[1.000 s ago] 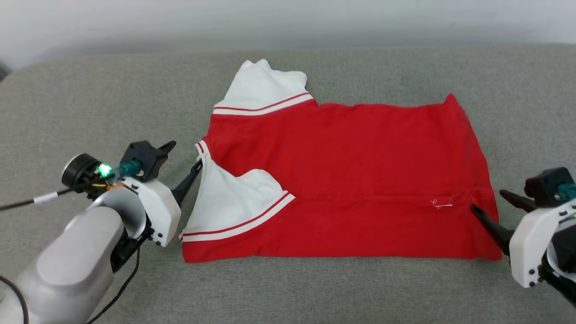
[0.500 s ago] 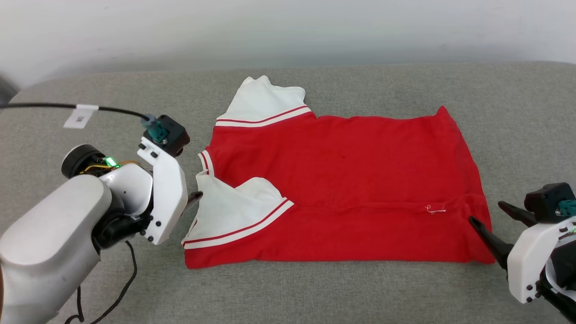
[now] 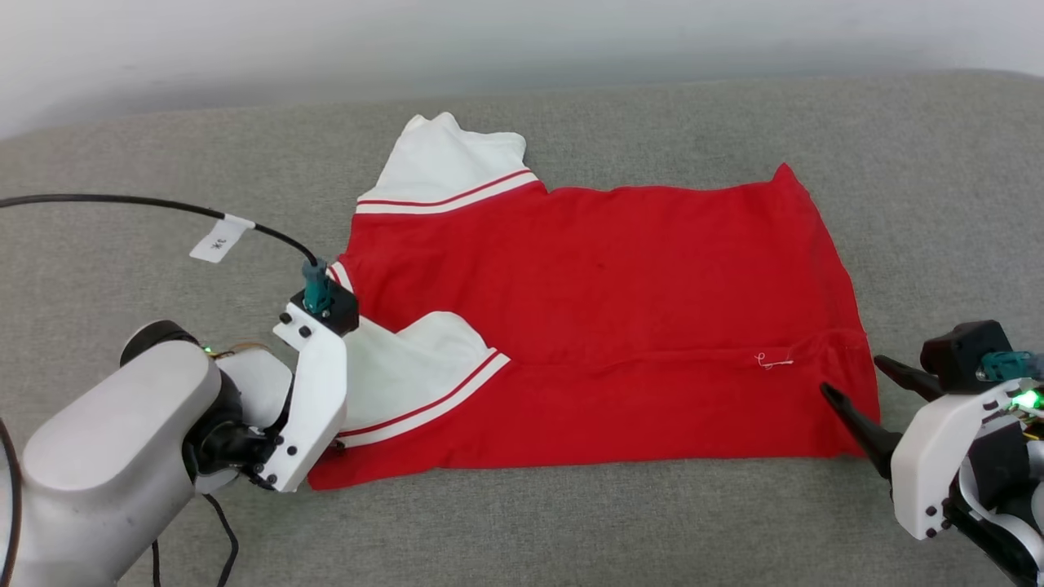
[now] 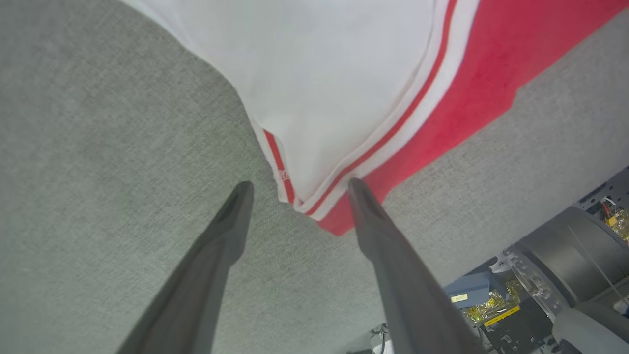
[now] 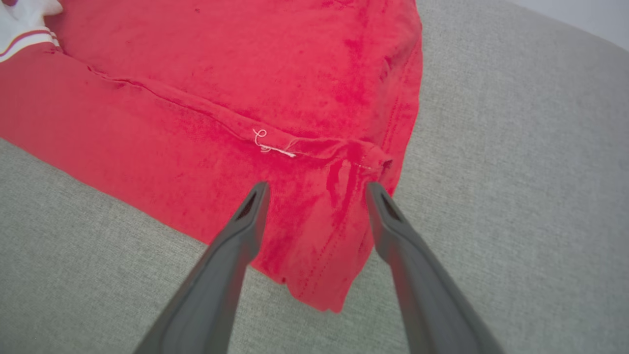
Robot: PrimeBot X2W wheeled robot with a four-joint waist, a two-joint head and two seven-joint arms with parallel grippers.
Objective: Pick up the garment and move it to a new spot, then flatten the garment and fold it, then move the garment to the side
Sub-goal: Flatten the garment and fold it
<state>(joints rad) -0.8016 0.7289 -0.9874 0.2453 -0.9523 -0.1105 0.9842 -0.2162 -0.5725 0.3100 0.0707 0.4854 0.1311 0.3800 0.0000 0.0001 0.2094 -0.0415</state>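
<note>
Red jersey T-shirt lies flat, near edge folded over, long axis 9–3 o'clock, at centre of grey fabric worktop. L tool, fingers spread, straddles its 7 o'clock sleeve corner. R tool, also spread, straddles the 4 o'clock hem corner. Both look equally near, nothing gripped. Pale wall at 12 o'clock.

Red knit-cloth garment with white sleeves: soft, matt, lightly napped; loose white thread at the seam. Grey woven upholstery surface: coarse, matt weave. Left gripper and right gripper: fingers dark, smooth, dull-sheened (plastic, by the look). White wrist housings: smooth, semi-gloss plastic. Black cable: smooth sheath, paper tag.
</note>
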